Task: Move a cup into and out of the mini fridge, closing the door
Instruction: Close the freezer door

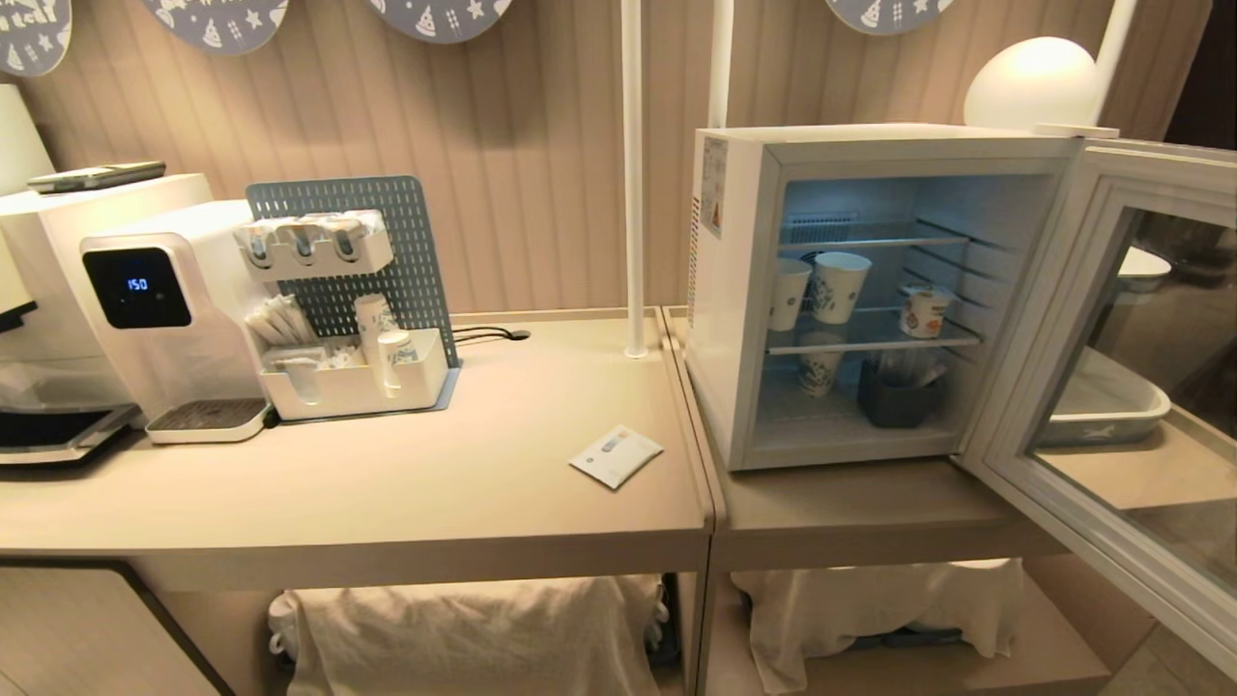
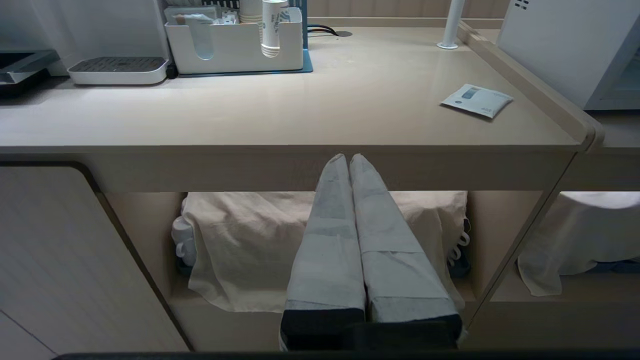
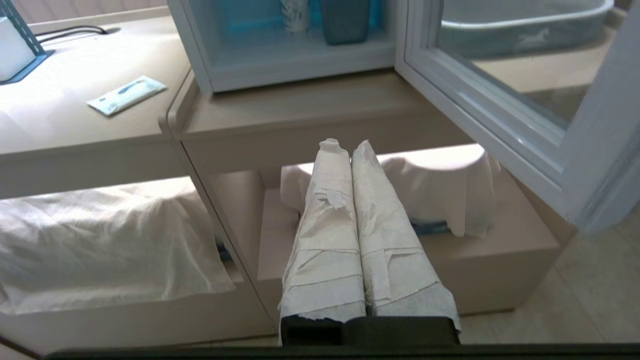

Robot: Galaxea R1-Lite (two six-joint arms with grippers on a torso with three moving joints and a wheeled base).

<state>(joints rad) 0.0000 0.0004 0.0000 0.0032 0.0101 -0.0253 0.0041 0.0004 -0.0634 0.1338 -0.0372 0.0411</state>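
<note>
While the door (image 1: 1111, 387) of the mini fridge (image 1: 744, 290) stands swung wide to the right, you can see the cup (image 1: 924, 312) on the middle wire shelf (image 1: 870, 338), toward the right side wall, upright, its orange label facing out. To its left on the same shelf stand two taller paper cups (image 1: 839, 286), close together and well apart from it. Below them, on the fridge floor, sit another paper cup (image 1: 819, 370) and a dark container (image 1: 894, 401).

Your left gripper (image 2: 348, 159) hangs in front of the bench (image 2: 300, 120) edge, below the top, its taped jaws pressed together and holding nothing. Your right gripper (image 3: 345, 146) sits low in front of the fridge's stand, just under the open door's lower corner, jaws likewise together and empty. Neither arm shows in the head view.

On the bench left of the fridge lies a small white sachet (image 1: 616, 455) near the front right corner. Farther left you have a white organiser tray (image 1: 353, 382) with a grey-blue pegboard (image 1: 338, 242), and beside it a white drinks machine (image 1: 155, 300) with a lit display. White cloths (image 1: 474, 628) cover the lower shelves under both units.
</note>
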